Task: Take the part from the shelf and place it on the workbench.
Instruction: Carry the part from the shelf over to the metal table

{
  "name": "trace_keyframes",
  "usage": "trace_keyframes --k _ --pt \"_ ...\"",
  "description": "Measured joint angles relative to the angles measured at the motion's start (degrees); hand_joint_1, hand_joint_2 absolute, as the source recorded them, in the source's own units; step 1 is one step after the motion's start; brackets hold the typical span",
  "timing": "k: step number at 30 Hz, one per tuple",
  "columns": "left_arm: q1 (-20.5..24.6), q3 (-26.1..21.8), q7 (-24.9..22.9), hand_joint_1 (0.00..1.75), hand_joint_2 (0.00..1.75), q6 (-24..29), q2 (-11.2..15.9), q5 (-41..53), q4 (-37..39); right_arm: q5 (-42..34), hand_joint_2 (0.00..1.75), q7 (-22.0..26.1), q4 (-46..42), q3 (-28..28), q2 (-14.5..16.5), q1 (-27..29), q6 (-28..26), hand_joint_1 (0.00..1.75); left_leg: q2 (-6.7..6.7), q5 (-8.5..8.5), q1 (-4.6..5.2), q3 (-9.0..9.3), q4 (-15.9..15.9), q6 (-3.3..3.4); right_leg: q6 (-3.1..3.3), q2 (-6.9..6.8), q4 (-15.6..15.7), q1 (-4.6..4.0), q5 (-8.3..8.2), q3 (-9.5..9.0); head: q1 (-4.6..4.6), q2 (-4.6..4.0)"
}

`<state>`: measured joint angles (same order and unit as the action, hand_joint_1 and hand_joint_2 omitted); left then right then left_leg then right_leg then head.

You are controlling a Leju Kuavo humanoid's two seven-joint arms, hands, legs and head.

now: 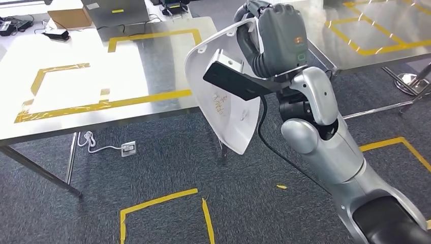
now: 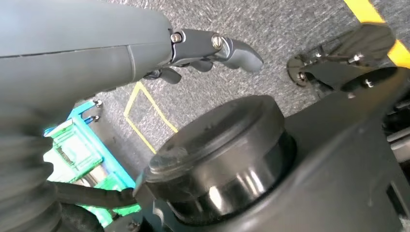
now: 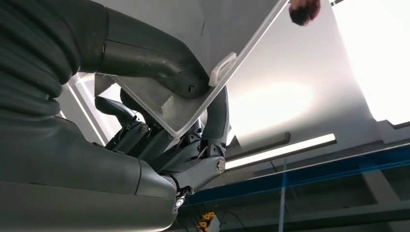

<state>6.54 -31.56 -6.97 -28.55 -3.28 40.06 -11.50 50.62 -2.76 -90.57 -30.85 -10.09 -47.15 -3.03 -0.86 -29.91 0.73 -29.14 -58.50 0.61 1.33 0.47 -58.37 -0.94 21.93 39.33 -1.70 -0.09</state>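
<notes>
right hand [image 1: 277, 38] raised, holding part [image 1: 223, 101] above floor [image 1: 167, 162], just right of workbench [image 1: 101, 76] near edge | second table [image 1: 376, 35] right, behind arm | laptop [image 1: 119, 12], box [image 1: 71, 18] on workbench far side | socket [image 1: 128, 148] on floor under workbench | left hand [image 2: 212, 48] over floor

A bare stretch of steel workbench [image 1: 152, 76], framed by yellow tape [image 1: 101, 105], is left open beside the raised white part [image 1: 228, 114]. The far edge is crowded by a laptop [image 1: 119, 12] and a cardboard box [image 1: 71, 18].
</notes>
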Motion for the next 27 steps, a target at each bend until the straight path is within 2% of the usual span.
trace_keyframes --k 2,3,5,7,8,9,10,11,13,14,15,17,18,19,20,22,23,24,25,26,27 --pt "0.09 0.0 -0.04 0.0 1.75 0.0 0.05 0.0 -0.06 -0.21 1.75 0.16 0.04 -0.01 0.0 -0.48 0.0 1.75 -0.05 0.2 0.11 0.15 -1.28 -0.58 0.54 0.17 0.4 0.25 0.25 -1.45 0.07 0.0" --pt "0.13 0.0 -0.06 0.0 1.75 0.0 0.08 -0.01 -0.07 -0.25 1.75 0.24 0.07 0.0 0.01 -0.75 -0.01 1.75 0.01 0.68 0.14 -0.64 -3.37 -0.87 0.83 0.18 0.56 0.49 0.61 -2.23 0.03 0.0" --pt "0.27 0.0 -0.05 0.0 1.75 0.0 0.11 -0.02 -0.08 -0.33 1.75 0.33 0.16 -0.02 0.04 -1.06 0.01 1.75 0.23 0.23 -0.05 -4.5 -9.64 -1.49 1.16 0.1 0.75 0.81 1.68 -3.74 -0.09 0.0" --pt "0.28 0.0 -0.05 0.0 1.75 0.0 0.07 -0.04 -0.07 -0.54 1.75 0.43 0.34 -0.05 0.05 -1.14 0.04 1.75 0.39 -3.0 -0.41 -9.34 -15.73 -2.13 1.22 0.09 0.77 0.98 2.96 -5.04 -0.17 0.0" --pt "0.23 0.0 -0.08 0.0 1.75 0.0 0.07 -0.04 -0.07 -0.66 1.75 0.49 0.49 -0.07 0.05 -1.14 0.06 1.75 0.45 -4.7 -0.54 -11.11 -17.08 -2.3 1.15 0.12 0.77 1.05 3.63 -5.79 -0.18 0.0" --pt "0.2 0.0 -0.1 0.0 1.75 0.0 0.08 -0.04 -0.07 -0.77 1.75 0.56 0.65 -0.07 0.04 -1.14 0.06 1.75 0.5 -5.47 -0.61 -12.1 -16.84 -2.37 1.05 0.17 0.77 1.13 4.35 -6.66 -0.17 0.0" --pt "0.18 0.0 -0.11 0.0 1.75 0.0 0.1 -0.04 -0.07 -0.87 1.75 0.63 0.82 -0.07 0.04 -1.15 0.03 1.75 0.53 -4.75 -0.64 -12.28 -14.96 -2.36 0.91 0.21 0.77 1.21 5.09 -7.62 -0.18 0.0" --pt "0.18 0.0 -0.14 0.0 1.75 0.0 0.15 -0.04 -0.07 -0.99 1.75 0.68 0.98 -0.08 0.05 -1.18 0.0 1.75 0.54 -2.31 -0.66 -11.83 -11.73 -2.3 0.75 0.21 0.77 1.28 5.86 -8.6 -0.19 0.0" --pt "0.04 0.0 -0.17 0.0 1.75 0.0 0.23 -0.04 -0.01 -1.21 1.75 0.75 1.42 -0.14 0.07 -1.27 -0.08 1.75 0.65 4.91 -0.66 -10.83 -4.07 -1.98 0.31 0.26 0.59 1.23 7.4 -10.15 -0.26 0.0" --pt "-0.03 0.0 -0.2 0.0 1.75 0.0 0.25 -0.05 0.03 -1.28 1.75 0.76 1.67 -0.21 0.07 -1.31 -0.09 1.75 0.71 7.57 -0.63 -10.45 -1.41 -1.67 -0.01 0.32 0.56 1.1 8.21 -10.54 -0.21 0.0" --pt "-0.09 0.0 -0.22 0.0 1.75 0.0 0.25 -0.05 0.07 -1.32 1.75 0.77 1.91 -0.29 0.08 -1.35 -0.11 1.75 0.72 8.87 -0.65 -10.25 0.06 -1.27 -0.39 0.4 0.26 0.96 8.71 -10.91 -0.16 0.0" --pt "0.04 0.0 -0.24 0.0 1.75 0.0 0.21 -0.05 0.08 -1.35 1.75 0.74 2.12 -0.42 0.08 -1.61 -0.14 1.75 0.69 8.5 -0.7 -9.48 0.46 -0.35 -1.11 0.42 -0.66 0.85 9.03 -11.04 0.05 0.01" --pt "0.13 0.0 -0.24 0.0 1.75 0.0 0.2 -0.05 0.08 -1.35 1.75 0.75 2.15 -0.44 0.08 -1.79 -0.18 1.75 0.64 8.14 -0.76 -9.05 0.45 0.09 -1.42 0.32 -2.16 0.91 8.77 -10.61 0.11 0.0" --pt "0.25 0.0 -0.24 0.0 1.75 0.0 0.2 -0.05 0.07 -1.36 1.75 0.75 2.17 -0.45 0.08 -1.96 -0.2 1.75 0.63 7.75 -0.76 -8.57 0.44 0.48 -1.7 0.18 -4.36 0.97 8.74 -9.35 0.19 0.01" --pt "0.33 0.0 -0.24 0.0 1.75 0.0 0.22 -0.05 0.05 -1.36 1.75 0.73 2.2 -0.45 0.08 -2.03 -0.21 1.75 0.58 7.35 -0.77 -8.06 0.45 0.78 -1.99 0.03 -7.58 1.04 9.25 -7.32 0.25 0.0" --pt "0.42 0.0 -0.24 0.0 1.75 0.0 0.25 -0.04 0.03 -1.37 1.75 0.62 2.32 -0.46 0.08 -1.92 -0.23 1.75 0.49 6.3 -0.68 -7.09 0.42 1.13 -2.41 -0.09 -14.11 1.07 12.05 -2.43 0.32 0.0" --pt "0.43 0.0 -0.24 0.0 1.75 0.0 0.25 -0.01 0.02 -1.37 1.75 0.55 2.41 -0.46 0.08 -1.76 -0.26 1.75 0.45 5.72 -0.61 -6.5 0.41 1.21 -2.46 -0.09 -15.97 1.06 13.63 -0.39 0.31 0.0" --pt "0.39 0.0 -0.28 0.0 1.75 0.0 0.24 0.05 0.03 -1.38 1.75 0.46 2.49 -0.47 0.06 -1.58 -0.32 1.75 0.42 5.14 -0.51 -5.83 0.39 1.25 -2.36 -0.09 -16.11 1.03 14.38 0.79 0.32 0.0" --pt "0.35 0.01 -0.32 0.0 1.75 0.0 0.24 0.12 0.03 -1.37 1.75 0.38 2.54 -0.48 0.03 -1.38 -0.4 1.75 0.39 4.53 -0.39 -5.04 0.37 1.29 -2.06 -0.1 -14.53 0.92 13.76 1.12 0.33 0.0" --pt "0.34 0.02 -0.36 0.0 1.75 0.0 0.22 0.21 0.04 -1.36 1.75 0.28 2.55 -0.48 -0.02 -1.2 -0.54 1.75 0.38 3.92 -0.24 -4.18 0.37 1.31 -1.66 -0.1 -11.46 0.78 11.71 0.67 0.32 0.0" --pt "0.34 0.03 -0.4 0.0 1.75 0.0 0.19 0.28 0.04 -1.34 1.75 0.2 2.55 -0.48 -0.08 -1.04 -0.7 1.75 0.37 3.29 -0.1 -3.43 0.41 1.31 -1.09 -0.14 -7.51 0.54 8.46 -0.23 0.32 0.0"
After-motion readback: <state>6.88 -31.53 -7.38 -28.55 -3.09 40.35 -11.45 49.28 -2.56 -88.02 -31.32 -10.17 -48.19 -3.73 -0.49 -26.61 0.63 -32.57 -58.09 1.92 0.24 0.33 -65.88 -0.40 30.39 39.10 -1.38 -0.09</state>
